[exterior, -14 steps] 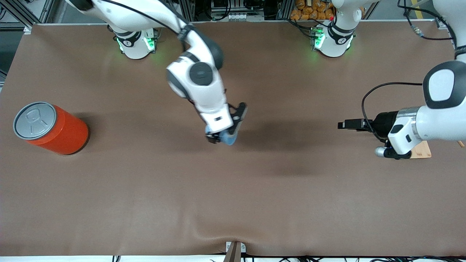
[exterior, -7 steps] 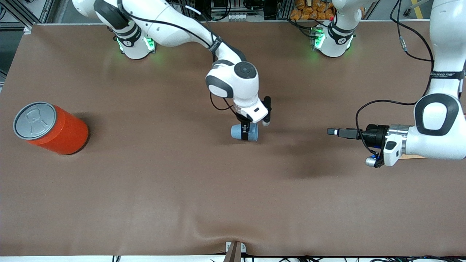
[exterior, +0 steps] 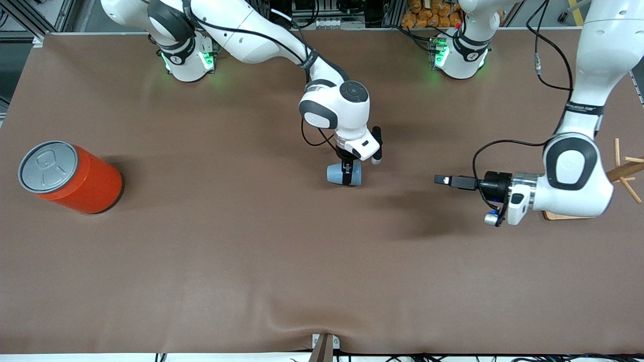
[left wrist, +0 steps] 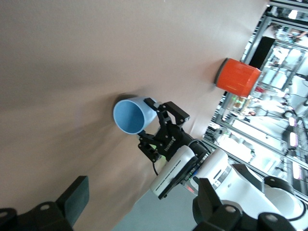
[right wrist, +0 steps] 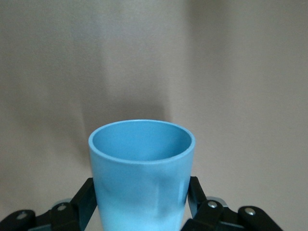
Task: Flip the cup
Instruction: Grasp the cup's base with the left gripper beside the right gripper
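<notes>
The small light blue cup [exterior: 336, 174] is held on its side low over the middle of the brown table [exterior: 201, 261], with my right gripper [exterior: 347, 173] shut across its body. In the right wrist view the cup [right wrist: 142, 163] fills the space between the black fingers [right wrist: 83, 198], its mouth tipped toward the wrist camera. My left gripper [exterior: 443, 179] hovers level over the table toward the left arm's end, open and holding nothing. The left wrist view looks into the mouth of the cup [left wrist: 130, 115], with the right gripper [left wrist: 153, 126] clamped on it.
A big orange can [exterior: 75, 178] with a grey lid stands near the right arm's end of the table; it also shows in the left wrist view as the can [left wrist: 237, 77]. A wooden peg stand [exterior: 624, 168] rises at the left arm's end.
The right arm has carried the cup toward the left arm's end and turned it onto its side. The left gripper has moved in toward the middle of the table.
</notes>
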Motion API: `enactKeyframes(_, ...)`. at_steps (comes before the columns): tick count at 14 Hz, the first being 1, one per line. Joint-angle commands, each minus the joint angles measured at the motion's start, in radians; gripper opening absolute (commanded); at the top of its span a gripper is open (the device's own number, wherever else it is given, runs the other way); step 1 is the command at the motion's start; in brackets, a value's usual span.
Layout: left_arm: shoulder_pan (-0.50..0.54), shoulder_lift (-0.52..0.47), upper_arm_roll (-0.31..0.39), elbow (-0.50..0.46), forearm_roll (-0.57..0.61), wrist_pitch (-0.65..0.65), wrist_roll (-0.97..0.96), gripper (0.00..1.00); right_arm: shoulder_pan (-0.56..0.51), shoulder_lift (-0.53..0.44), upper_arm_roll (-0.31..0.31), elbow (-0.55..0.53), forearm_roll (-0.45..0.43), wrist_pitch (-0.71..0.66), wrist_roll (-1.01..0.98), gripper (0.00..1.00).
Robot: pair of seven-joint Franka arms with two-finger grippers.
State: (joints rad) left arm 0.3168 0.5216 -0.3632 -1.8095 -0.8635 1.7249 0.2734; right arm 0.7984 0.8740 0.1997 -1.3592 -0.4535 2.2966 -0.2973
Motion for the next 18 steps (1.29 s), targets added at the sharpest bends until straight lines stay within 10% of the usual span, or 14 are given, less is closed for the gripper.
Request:
enactKeyframes(1,0.015,-0.009,-0.006,-0.037,-0.029,0.013,0.030,1.00,0.021,0.023,-0.011,0.032,-0.027,0.000,0.037,0.17)
enactKeyframes(3,0.015,-0.009,-0.008,-0.059,-0.046,0.036,0.032,1.00,0.022,0.029,-0.011,0.032,-0.025,0.000,0.037,0.31)
enactKeyframes(5,0.007,-0.009,-0.008,-0.089,-0.100,0.062,0.062,1.00,0.015,0.026,-0.011,0.032,-0.025,0.000,0.037,1.00)
enactKeyframes(18,-0.090,0.041,-0.014,-0.243,-0.405,0.205,0.297,1.00,0.012,-0.108,0.027,0.025,-0.005,-0.190,0.040,1.00)
